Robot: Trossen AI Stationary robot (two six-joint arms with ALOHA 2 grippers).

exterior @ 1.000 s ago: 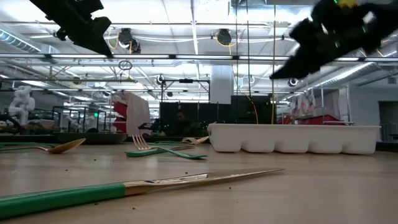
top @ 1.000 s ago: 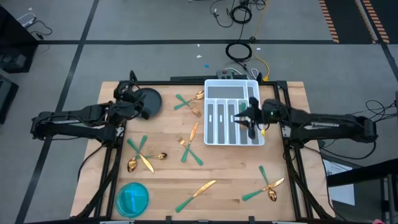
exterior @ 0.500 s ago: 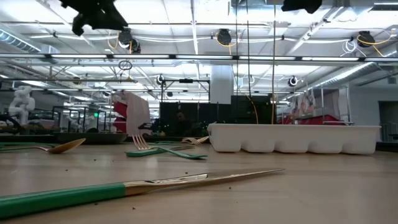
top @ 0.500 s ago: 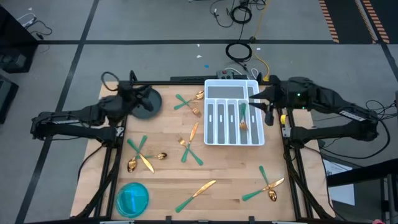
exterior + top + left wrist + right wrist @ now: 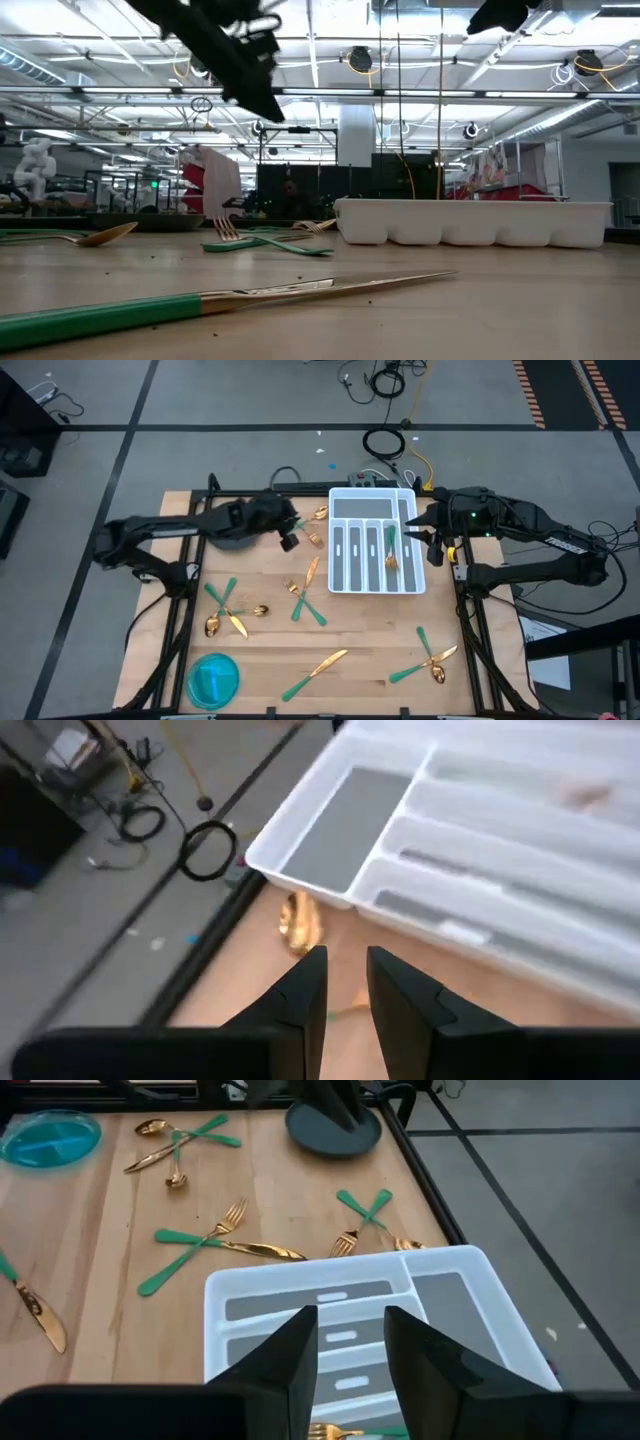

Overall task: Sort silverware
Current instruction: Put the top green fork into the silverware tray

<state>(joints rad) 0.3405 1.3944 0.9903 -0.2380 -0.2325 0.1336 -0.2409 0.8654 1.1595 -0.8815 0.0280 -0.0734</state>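
Gold-headed silverware [image 5: 318, 665] lay scattered on the desk [image 5: 370, 640], one fork [image 5: 392, 547] already in the tray [image 5: 337, 585]. Your left hand [image 5: 289, 539] hovered near the crossed pair [image 5: 303, 526], fingers slightly apart, empty; right hand [image 5: 428, 532] likewise beside the tray. You needed to drop squarely onto one handle.

A: Where is there open room on the surface [image 5: 370, 650]?

B: The bare wood between the crossed fork and knife [image 5: 305, 592] in the middle and the knife [image 5: 315, 668] near the front edge.

A: And by the white tray [image 5: 372, 542]?

B: Tight. The left tool [image 5: 290, 538] hangs just beside its left wall, above crossed silverware [image 5: 305, 526]. The right tool [image 5: 430, 542] hangs over its right edge, its fingers parted with a narrow gap.

A: The left side?

B: A dark round plate [image 5: 233, 525] at the back, a blue bowl [image 5: 213, 680] at the front corner.
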